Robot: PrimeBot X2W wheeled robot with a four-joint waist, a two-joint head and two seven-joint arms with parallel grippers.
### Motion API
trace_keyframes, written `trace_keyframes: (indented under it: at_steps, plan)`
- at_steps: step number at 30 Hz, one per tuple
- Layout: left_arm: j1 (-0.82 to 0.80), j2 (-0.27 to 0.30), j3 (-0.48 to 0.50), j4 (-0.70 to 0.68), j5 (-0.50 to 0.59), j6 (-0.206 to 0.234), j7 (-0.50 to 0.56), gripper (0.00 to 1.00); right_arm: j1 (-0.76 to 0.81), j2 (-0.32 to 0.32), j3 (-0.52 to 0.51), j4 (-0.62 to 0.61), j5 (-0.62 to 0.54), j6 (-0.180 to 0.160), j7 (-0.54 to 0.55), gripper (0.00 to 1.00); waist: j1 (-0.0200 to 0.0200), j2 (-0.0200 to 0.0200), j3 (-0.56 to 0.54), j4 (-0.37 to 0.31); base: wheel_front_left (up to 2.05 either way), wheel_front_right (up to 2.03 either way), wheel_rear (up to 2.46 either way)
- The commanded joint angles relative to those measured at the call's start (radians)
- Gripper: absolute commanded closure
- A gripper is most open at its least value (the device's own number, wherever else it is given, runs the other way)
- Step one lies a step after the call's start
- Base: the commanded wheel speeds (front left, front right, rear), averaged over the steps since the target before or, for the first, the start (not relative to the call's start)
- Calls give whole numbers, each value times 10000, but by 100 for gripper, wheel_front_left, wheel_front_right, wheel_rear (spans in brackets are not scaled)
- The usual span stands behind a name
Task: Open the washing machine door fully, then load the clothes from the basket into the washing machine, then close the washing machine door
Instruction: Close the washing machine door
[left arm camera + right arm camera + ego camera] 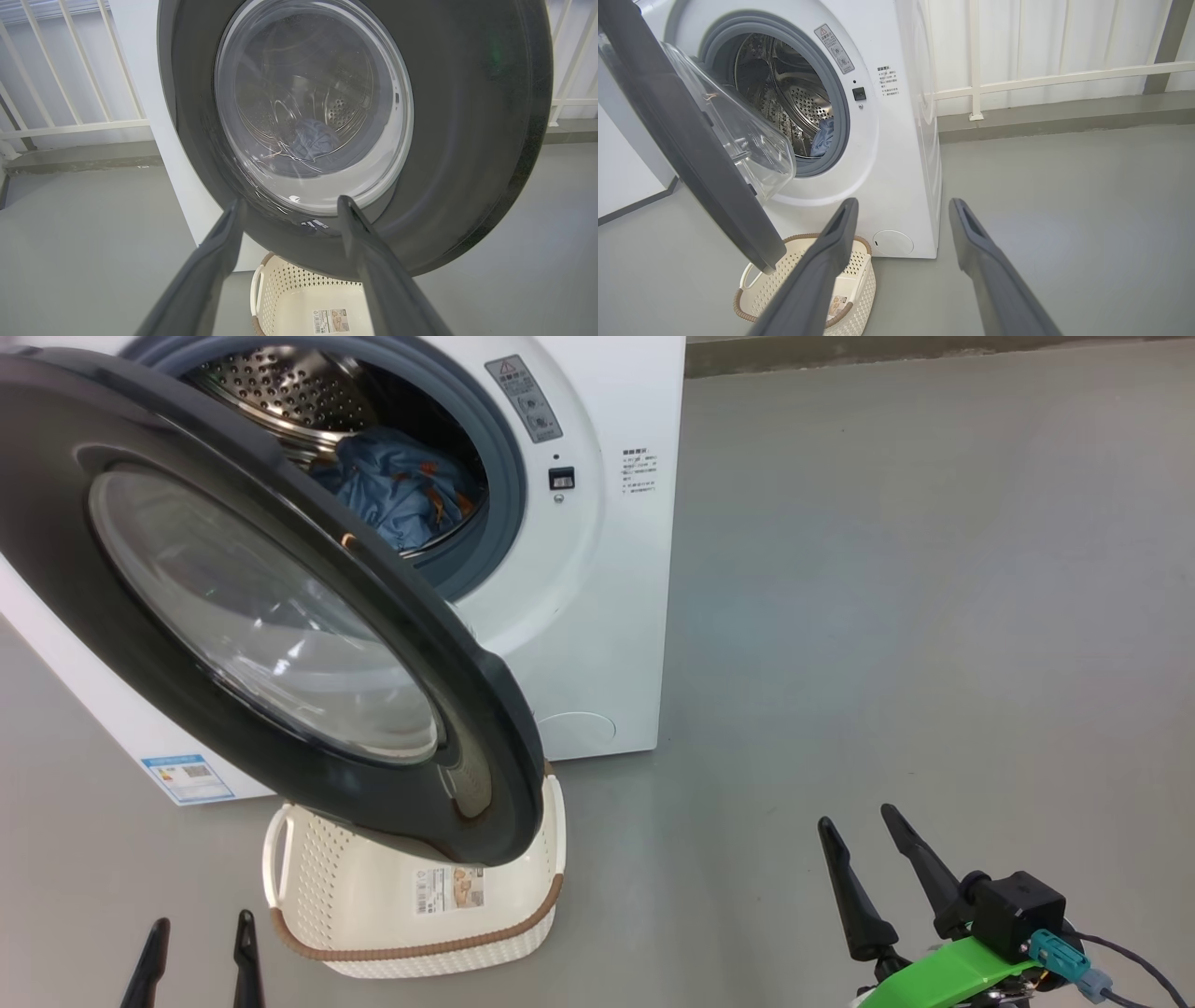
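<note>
The white washing machine (597, 616) stands at the upper left. Its round black door (280, 635) hangs partly swung out, with its lower edge over the basket (317, 887). The light blue clothes (401, 490) lie inside the steel drum. The cream basket sits on the floor in front of the machine and looks empty. My left gripper (203, 922) is open, low and left of the basket, facing the door's glass (313, 107). Off to the right my right gripper (855, 817) is open over bare floor, apart from everything. The left wrist view shows the clothes (825, 135) behind the door (691, 154).
Grey floor stretches wide to the right of the machine. A white railing (1045, 77) and a low kerb (1064, 114) run along the back. A blue label (187, 777) marks the machine's lower corner. A cable trails from my right wrist (1120, 961).
</note>
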Motion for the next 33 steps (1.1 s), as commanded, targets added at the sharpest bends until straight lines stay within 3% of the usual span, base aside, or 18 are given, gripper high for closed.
trace_keyframes:
  at_steps: [1,10,11,12,18,24,33]
  plan:
    - [-361,57,305,-283,-92,128,-53,0,-90,15,239,-224,-100,16,-118,0,0,0,3,-1,0,0,0]
    - [-394,57,358,-308,-103,93,-53,0,-76,15,168,-186,-28,16,-118,0,0,0,0,14,0,0,0]
    - [-400,57,361,-304,-105,85,-53,0,-73,15,158,-151,-10,16,-118,19,0,0,0,18,0,0,0]
    - [-406,57,369,-304,-110,80,-53,0,-72,15,131,-122,33,16,-118,100,0,0,-2,20,0,0,0]
    - [-396,57,399,-313,-187,81,-53,0,-147,15,-157,-670,273,16,-118,100,0,0,10,23,0,0,0]
    - [-404,57,391,-388,-392,113,-53,0,-429,15,287,-3062,455,16,-118,100,0,0,89,47,0,0,0]
    - [-536,57,155,-277,-586,136,-53,0,-1081,-270,1948,-6064,283,16,-118,100,0,0,166,476,0,0,0]
